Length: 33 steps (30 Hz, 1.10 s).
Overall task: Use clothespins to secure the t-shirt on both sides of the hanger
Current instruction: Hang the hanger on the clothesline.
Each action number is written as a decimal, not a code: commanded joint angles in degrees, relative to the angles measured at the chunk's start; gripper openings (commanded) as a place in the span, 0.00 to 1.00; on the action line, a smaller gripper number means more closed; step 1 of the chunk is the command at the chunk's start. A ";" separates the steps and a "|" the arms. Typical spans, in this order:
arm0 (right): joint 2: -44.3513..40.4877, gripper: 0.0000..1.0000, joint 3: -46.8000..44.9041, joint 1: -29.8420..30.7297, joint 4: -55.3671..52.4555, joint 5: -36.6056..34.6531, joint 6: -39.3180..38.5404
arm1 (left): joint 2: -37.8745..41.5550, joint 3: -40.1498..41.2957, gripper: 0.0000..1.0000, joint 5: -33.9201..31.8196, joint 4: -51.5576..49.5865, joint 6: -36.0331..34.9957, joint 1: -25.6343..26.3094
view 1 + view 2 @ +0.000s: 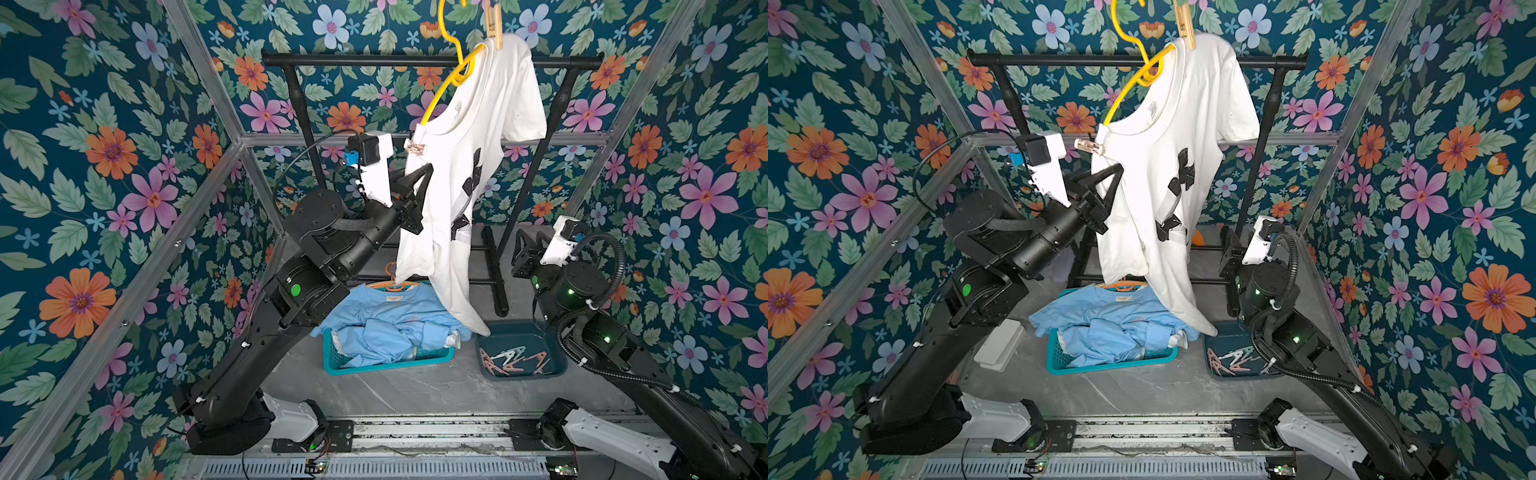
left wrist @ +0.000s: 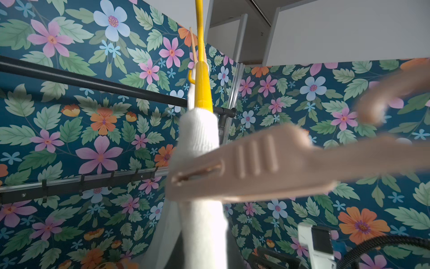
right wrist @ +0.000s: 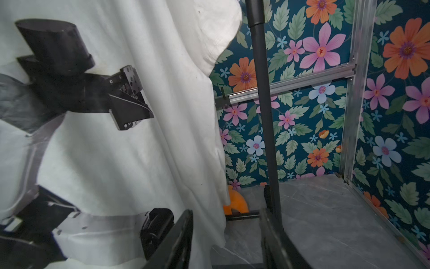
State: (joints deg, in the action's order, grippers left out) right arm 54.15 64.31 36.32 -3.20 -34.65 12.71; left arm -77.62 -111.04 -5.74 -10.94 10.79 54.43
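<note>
Just above left jaws, pink clothespin (image 1: 416,147) clipped on t-shirt (image 1: 469,137) shoulder

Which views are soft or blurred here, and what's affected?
Left wrist: the clothespin fills the foreground out of focus, its tail smeared; the wallpaper behind is sharp. Right wrist: the fingers are blurred, the shirt fairly sharp. Both top views: sharp, evenly lit.

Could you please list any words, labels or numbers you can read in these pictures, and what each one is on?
No text can be read.
Grey neck print on the hanging white t-shirt: too small to read.
White collar tag on the pale blue shirt: too small to read.
</note>
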 commanded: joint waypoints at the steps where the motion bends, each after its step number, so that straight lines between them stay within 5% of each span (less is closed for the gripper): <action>1: 2.10 0.46 0.20 -2.61 0.10 3.52 5.23 | 1.60 1.27 0.00 2.70 2.43 1.71 1.30; 10: 5.53 0.43 -0.40 -5.91 1.87 7.61 9.90 | 4.79 5.14 0.00 2.61 1.38 1.58 3.13; 33: -0.28 0.44 -3.61 -5.99 1.30 6.96 12.89 | -12.85 -8.31 0.00 -22.91 -1.96 -5.40 9.20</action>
State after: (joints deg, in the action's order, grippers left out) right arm 54.35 60.73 30.28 -3.07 -27.46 24.08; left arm -89.21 -117.38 -23.29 -17.28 7.14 63.55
